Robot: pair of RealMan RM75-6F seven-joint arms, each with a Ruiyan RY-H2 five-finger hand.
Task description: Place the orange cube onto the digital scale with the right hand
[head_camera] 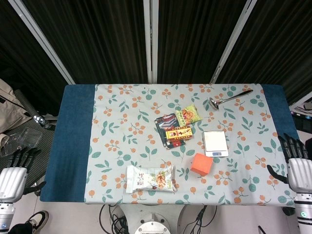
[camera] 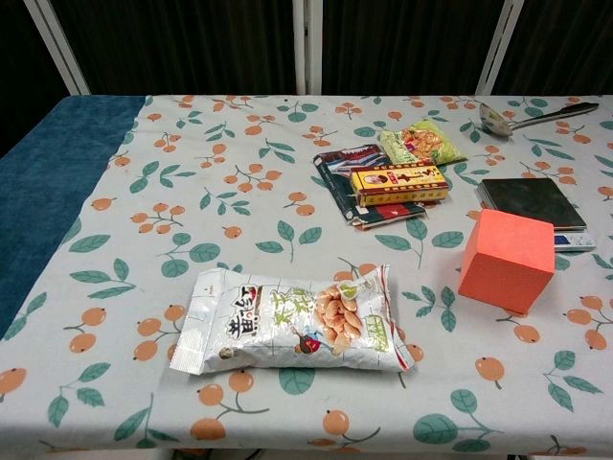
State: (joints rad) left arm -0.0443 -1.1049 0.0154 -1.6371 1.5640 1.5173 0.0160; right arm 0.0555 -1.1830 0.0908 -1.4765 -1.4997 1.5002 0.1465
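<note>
Your orange cube (head_camera: 201, 164) sits on the floral tablecloth (head_camera: 122, 122), just in front of the digital scale (head_camera: 215, 143) and slightly to its left, near it but not on it; in the chest view the cube (camera: 506, 260) overlaps the near left corner of the scale (camera: 533, 203), whose dark platform carries nothing. Your right hand (head_camera: 297, 168) is at the right edge of the table, over the blue strip (head_camera: 285, 105) and well apart from the cube, fingers straight and spread, holding nothing. Your left hand (head_camera: 14, 173) hangs off the left side of the table, beside its near corner, fingers extended and apart, also holding nothing; neither hand shows in the chest view. To the left of the scale you have a cluster of 3 snack items touching one another: a yellow and red box (head_camera: 178, 133) lying on a dark packet (head_camera: 167, 127), with a green packet (head_camera: 188, 115) just behind them. A white snack bag (head_camera: 150, 178) lies near the front edge, left of the cube and apart from it. A metal ladle (head_camera: 229, 99) rests behind the scale near the far edge, bowl to the left
</note>
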